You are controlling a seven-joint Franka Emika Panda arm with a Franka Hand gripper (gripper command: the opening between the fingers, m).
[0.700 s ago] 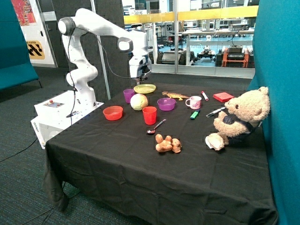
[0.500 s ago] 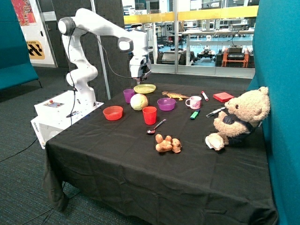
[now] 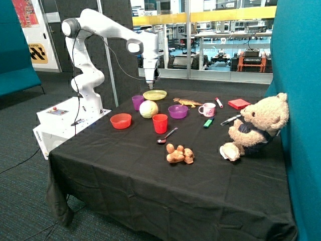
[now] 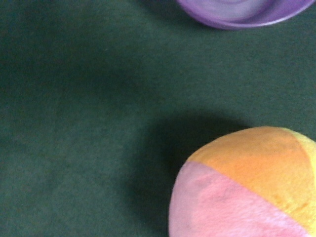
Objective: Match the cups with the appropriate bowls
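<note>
1. Gripper (image 3: 150,85) hangs above bare cloth near the soft ball — finger state: can't tell.
2. Soft ball (image 3: 148,109) sits between purple cup (image 3: 137,102) and purple bowl (image 3: 178,111).
3. Red cup (image 3: 160,123) stands near red bowl (image 3: 121,121) — both cups outside bowls.

White arm (image 3: 100,25), grey joints, black cable (image 3: 75,55)
</note>
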